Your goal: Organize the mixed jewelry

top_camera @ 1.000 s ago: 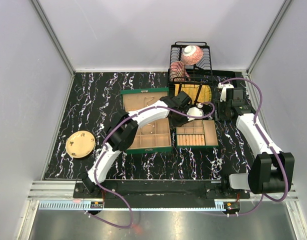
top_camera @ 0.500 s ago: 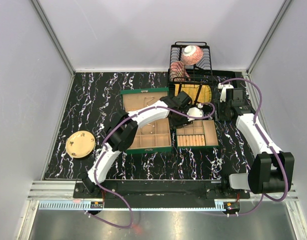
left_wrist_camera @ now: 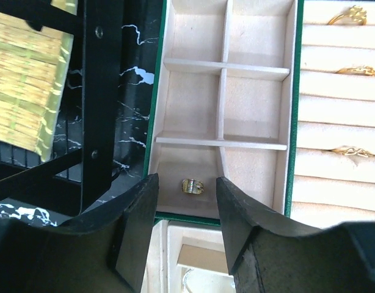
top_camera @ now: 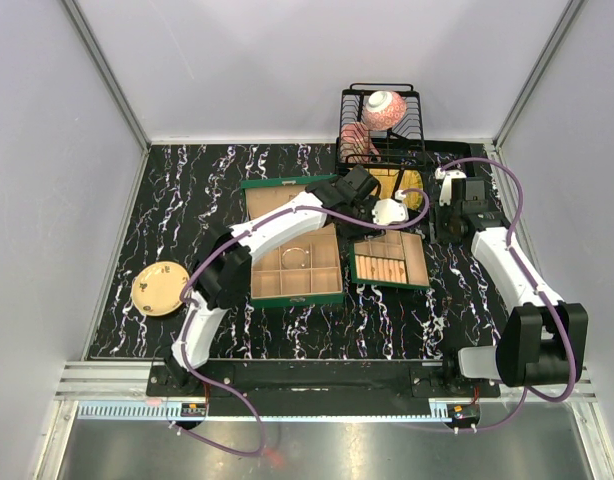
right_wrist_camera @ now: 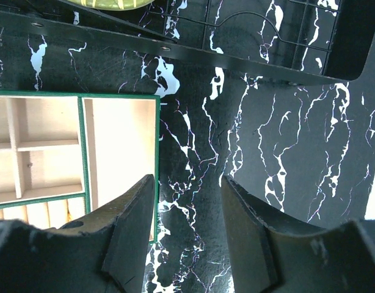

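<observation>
In the left wrist view a small gold ring-like piece [left_wrist_camera: 193, 186] lies in a beige compartment of the smaller green box [left_wrist_camera: 294, 110], just beyond my open, empty left gripper [left_wrist_camera: 186, 235]. Three gold rings [left_wrist_camera: 355, 70] sit in the ring rolls at the right. A thin silvery hoop [left_wrist_camera: 189, 279] shows below the fingers, in the larger green box [top_camera: 292, 297], and also in the top view [top_camera: 297, 255]. My left gripper [top_camera: 359, 222] hovers between the two boxes. My right gripper [right_wrist_camera: 187, 244] is open and empty over bare marble, beside the smaller box's edge [right_wrist_camera: 157, 152].
A black dish rack [top_camera: 382, 130] with a pink bowl and a bamboo mat stands just behind the boxes, close to both grippers. A round gold plate [top_camera: 160, 288] lies at the left. The larger box's lid [top_camera: 272, 198] stands open.
My left arm has drawn back toward the rack and risen. The smaller green box now sits slightly turned and shifted back. The right arm has not moved.
</observation>
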Motion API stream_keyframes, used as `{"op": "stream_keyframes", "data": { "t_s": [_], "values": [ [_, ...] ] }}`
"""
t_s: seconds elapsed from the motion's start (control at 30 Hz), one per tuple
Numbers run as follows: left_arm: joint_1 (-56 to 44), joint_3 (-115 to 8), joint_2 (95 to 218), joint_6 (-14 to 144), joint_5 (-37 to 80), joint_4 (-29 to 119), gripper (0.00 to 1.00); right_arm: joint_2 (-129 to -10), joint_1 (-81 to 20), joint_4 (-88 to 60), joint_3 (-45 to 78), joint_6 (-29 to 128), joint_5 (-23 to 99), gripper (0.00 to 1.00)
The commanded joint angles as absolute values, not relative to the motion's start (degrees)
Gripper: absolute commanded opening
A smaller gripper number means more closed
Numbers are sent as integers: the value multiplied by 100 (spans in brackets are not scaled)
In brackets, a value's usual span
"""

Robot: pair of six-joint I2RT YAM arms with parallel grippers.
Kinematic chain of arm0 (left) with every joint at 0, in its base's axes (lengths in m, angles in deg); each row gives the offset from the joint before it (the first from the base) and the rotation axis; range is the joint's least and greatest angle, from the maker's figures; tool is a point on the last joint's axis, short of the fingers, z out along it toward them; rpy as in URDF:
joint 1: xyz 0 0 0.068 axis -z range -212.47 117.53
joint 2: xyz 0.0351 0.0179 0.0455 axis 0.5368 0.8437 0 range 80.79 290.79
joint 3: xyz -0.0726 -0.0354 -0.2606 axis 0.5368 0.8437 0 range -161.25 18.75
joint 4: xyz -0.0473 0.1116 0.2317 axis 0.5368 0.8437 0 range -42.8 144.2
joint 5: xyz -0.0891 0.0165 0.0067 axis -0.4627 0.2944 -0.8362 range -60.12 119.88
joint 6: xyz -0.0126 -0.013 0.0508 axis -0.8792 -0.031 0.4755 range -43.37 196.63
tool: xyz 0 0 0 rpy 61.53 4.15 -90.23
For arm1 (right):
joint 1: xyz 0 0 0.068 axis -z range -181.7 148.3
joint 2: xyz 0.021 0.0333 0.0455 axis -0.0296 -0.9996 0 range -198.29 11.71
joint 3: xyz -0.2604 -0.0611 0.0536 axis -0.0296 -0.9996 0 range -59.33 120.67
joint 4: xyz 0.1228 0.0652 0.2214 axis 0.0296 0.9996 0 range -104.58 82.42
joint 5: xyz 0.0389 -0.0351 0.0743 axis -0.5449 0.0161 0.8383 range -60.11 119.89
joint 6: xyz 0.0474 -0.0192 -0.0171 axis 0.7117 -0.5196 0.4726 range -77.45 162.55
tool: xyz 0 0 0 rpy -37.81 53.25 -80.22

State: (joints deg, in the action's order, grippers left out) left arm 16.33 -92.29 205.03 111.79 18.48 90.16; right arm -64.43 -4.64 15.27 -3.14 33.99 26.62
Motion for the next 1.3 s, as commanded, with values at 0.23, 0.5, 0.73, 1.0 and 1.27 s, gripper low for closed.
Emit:
{"op": "stream_keyframes", "data": {
  "t_s": [0.23, 0.5, 0.73, 1.0, 1.27],
  "values": [
    [1675, -9120, 20594, 11179, 1661, 8913, 52, -6449, -442, 1451, -316, 3341, 2804, 53],
    [1710, -9172, 20972, 11100, 1450, 8737, 52, -6449, -433, 1451, -343, 3324, 2778, 53],
    [1719, -9093, 20981, 11152, 1467, 8746, 52, -6502, -433, 1451, -334, 3315, 2769, 53],
    [1719, -8760, 20183, 11030, 1362, 8754, 52, -6537, -433, 1451, -325, 3306, 2787, 53],
    [1719, -7776, 18452, 11038, 1528, 9009, 52, -6519, -433, 1451, -290, 3306, 2910, 53]
  ]
}}
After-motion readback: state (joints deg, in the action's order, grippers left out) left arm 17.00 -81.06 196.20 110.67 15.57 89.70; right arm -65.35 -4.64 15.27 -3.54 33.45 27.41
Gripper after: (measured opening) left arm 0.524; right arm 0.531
